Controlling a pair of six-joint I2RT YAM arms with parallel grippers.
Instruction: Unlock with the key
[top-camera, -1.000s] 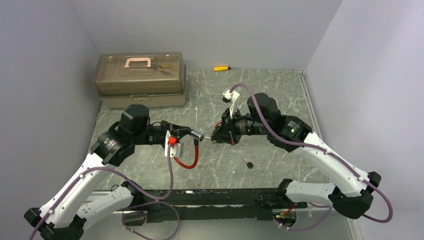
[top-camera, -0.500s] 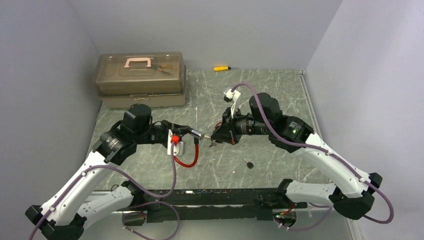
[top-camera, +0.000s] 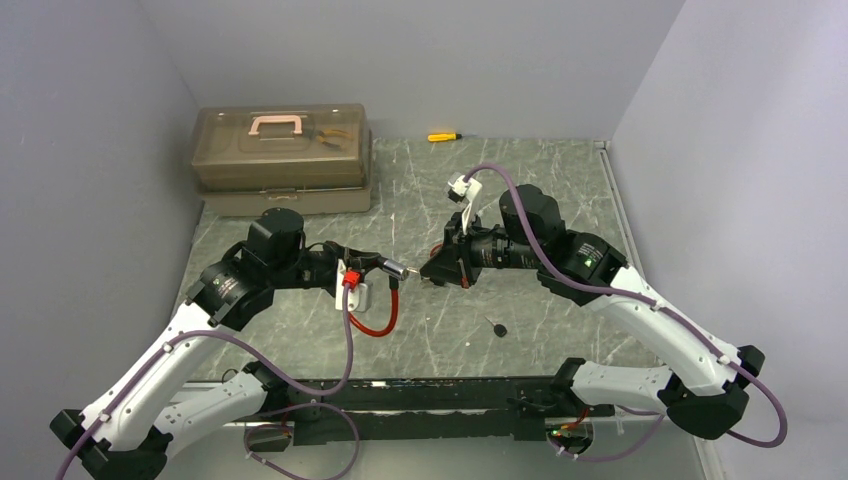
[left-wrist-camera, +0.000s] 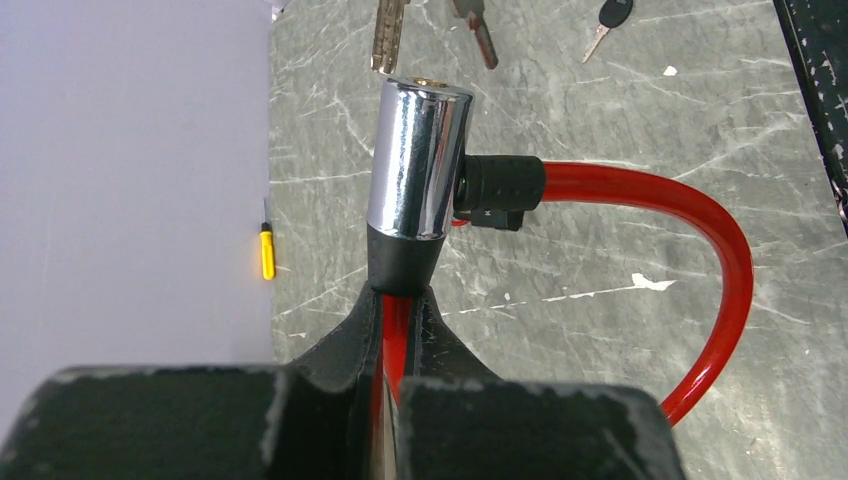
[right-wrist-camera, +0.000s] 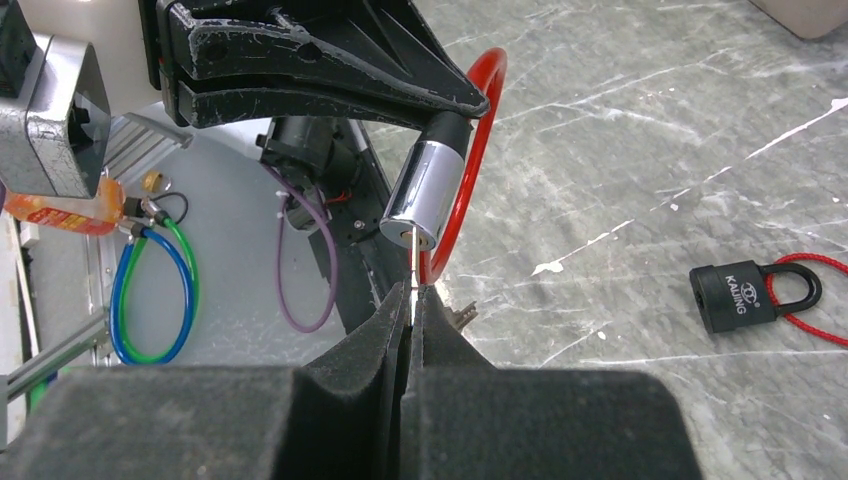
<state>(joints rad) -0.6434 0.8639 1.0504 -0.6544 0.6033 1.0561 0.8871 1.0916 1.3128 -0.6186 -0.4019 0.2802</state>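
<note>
Key (right-wrist-camera: 412, 262) in right claw (right-wrist-camera: 411, 297), at lock (right-wrist-camera: 424, 190)

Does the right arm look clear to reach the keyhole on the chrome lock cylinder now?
Probably yes: its key points straight at the face of the cylinder, which the left jaws hold; nothing lies between.

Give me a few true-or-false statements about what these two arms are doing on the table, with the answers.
1. The left gripper is shut on a shiny lock with a red cable. True.
2. The right gripper is open and empty. False: it is shut on a key, whose tip is at the end of the lock.
3. A black padlock lies on the table, held by neither arm. True.
4. The yellow screwdriver lies on top of the toolbox. False: it lies on the table by the back wall, apart from the toolbox.
</note>
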